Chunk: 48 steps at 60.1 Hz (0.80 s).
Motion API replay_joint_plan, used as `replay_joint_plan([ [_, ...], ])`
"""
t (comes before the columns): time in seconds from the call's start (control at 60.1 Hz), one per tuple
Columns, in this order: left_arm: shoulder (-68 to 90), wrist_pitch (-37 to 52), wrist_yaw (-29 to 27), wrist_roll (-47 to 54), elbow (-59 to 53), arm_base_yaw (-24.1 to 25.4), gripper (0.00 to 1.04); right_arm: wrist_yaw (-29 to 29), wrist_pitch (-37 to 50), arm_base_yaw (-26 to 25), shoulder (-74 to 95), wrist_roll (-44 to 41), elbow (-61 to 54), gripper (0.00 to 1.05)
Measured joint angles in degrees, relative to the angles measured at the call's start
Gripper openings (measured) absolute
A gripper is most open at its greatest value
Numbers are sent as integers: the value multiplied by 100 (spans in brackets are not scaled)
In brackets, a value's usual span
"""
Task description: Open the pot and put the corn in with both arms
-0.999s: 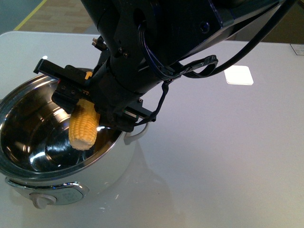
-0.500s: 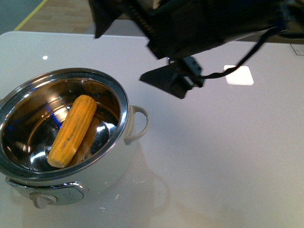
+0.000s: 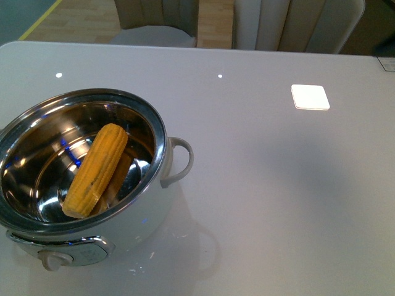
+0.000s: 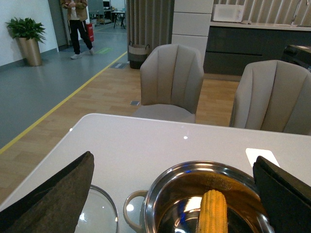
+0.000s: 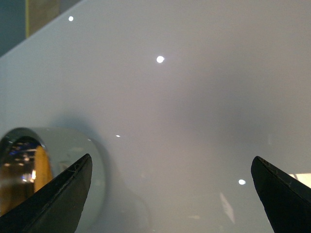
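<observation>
The white tabletop fills the front view, and only a dark, blurred bit of the right arm shows there, at the upper right edge. On its near left stands the pot, lid off, its steel bowl open to the camera and its loop handle pointing right. The corn lies inside the bowl, slanting from the near left floor up toward the far wall, touching the steel along its length.

In the left wrist view the left hand hangs above and in front of the pot, its two black fingers spread wide with nothing between them; the corn sits in the bowl below. Beside the pot, at the edge of that view, is a round glass piece, probably the lid, though too little shows to be sure. The right hand is likewise wide open and empty, over bare tabletop with the pot at one side.

Judging by this, both named steps look done: pot opened, corn in. What remains, if anything, is for the arms to draw clear without knocking the pot.
</observation>
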Motion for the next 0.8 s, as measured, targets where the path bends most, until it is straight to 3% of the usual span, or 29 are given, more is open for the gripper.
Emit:
replay_joint_plan([
  [0.183, 0, 0, 2, 0, 0, 0, 98, -378, -896, -1178, -1567, -940, -715, 96],
  [0.4, 0, 0, 0, -2, 0, 0, 98, -459, -1058, -1355, -2055, -1108, -761, 96],
  [0.433, 0, 0, 2, 0, 0, 0, 98, -319, -597, -1335, -2059, -1281, -931, 93],
  [0.5, 0, 0, 2, -2, 0, 0, 98, 94, 1528, -1233, -2192, -1849, -1753, 81],
  [0.566, 0, 0, 2, 0, 0, 0, 98, 227, 2933, -1154, -2356, -2232, -2345, 71],
  [0.666, 0, 0, 2, 0, 0, 0, 98, 341, 3895, -1040, -2675, -2524, -2682, 55],
  [0.799, 0, 0, 0, 0, 0, 0, 98, 470, 3834, -894, -3106, -2651, -2903, 32],
])
